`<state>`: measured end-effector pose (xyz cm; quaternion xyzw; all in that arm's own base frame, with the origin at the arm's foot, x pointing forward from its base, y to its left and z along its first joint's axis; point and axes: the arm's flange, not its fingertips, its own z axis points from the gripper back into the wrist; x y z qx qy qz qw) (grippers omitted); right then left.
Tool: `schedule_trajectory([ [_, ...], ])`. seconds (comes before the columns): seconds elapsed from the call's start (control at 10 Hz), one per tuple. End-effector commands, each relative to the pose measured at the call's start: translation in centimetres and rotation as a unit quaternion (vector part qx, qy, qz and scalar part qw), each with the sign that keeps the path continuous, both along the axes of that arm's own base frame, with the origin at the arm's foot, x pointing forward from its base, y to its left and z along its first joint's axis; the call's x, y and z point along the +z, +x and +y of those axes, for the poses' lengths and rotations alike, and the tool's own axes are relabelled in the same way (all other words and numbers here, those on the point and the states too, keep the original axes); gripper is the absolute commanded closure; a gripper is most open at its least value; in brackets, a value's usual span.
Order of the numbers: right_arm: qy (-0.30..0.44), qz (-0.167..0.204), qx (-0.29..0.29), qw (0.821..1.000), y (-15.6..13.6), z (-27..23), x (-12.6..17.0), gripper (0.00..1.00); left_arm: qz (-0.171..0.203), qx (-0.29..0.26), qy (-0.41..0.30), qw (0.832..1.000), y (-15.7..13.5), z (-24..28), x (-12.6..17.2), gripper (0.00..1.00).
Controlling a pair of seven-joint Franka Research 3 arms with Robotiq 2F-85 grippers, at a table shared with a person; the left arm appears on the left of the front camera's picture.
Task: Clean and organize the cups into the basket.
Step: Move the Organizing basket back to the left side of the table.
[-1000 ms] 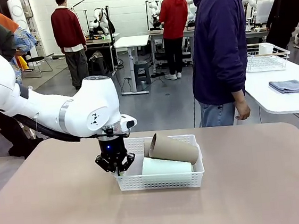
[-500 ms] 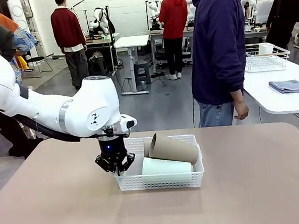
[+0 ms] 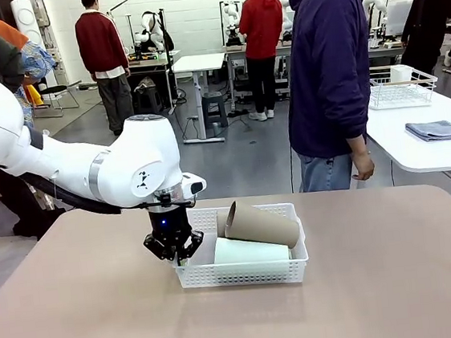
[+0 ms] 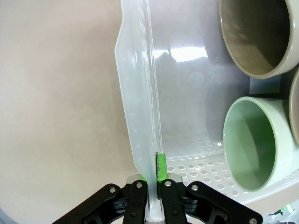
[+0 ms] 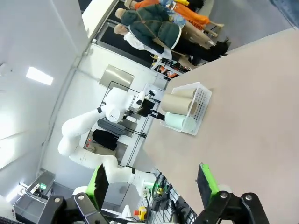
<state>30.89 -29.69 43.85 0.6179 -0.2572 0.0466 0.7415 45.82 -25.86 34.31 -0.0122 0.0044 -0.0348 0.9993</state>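
Left hand (image 3: 174, 252): pinched onto the left end wall of the basket (image 3: 244, 273) – in the left wrist view the 2 fingers (image 4: 160, 167) clamp the thin white wall between them.
Right hand (image 5: 154, 184): jaws wide apart, nothing between them, raised well away from the bench (image 5: 261, 121) and looking across it.
Basket: sits on the tan bench (image 3: 383, 282) near its middle, in front of a person in a dark blue hoodie (image 3: 330, 69).
Green cup (image 3: 250, 251): lies on its side in the basket, along the near wall, mouth toward the left hand.
Brown cup (image 3: 262, 225): also on its side – resting behind and partly on top of the green cup.
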Motion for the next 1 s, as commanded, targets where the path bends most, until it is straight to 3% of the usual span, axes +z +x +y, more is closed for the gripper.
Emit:
schedule_trajectory([
  [0.0, -0.008, 0.001, -0.006, 1.0, 0.2, -0.3, -0.1, 0.0, 0.001, 0.0, 0.001, 1.0, -0.1, 0.0, -0.1, 1.0],
  [0.5, -0.008, 0.001, -0.006, 1.0, 0.2, -0.3, -0.1, 0.0, 0.001, 0.0, 0.001, 1.0, -0.1, 0.0, -0.1, 1.0],
  [0.6, -0.008, 0.001, -0.006, 1.0, 0.2, -0.3, -0.1, 0.0, 0.0, 0.0, 0.0, 1.0, 0.0, 0.0, 0.0, 0.96],
  [0.7, -0.008, 0.001, -0.006, 1.0, 0.2, -0.3, -0.1, 0.0, 0.001, 0.007, 0.003, 1.0, 1.2, 2.2, 0.7, 0.96],
  [0.9, -0.008, 0.001, -0.006, 1.0, 0.2, -0.3, -0.1, 0.0, -0.046, -0.005, 0.018, 0.999, 1.8, 7.9, 2.6, 0.96],
])
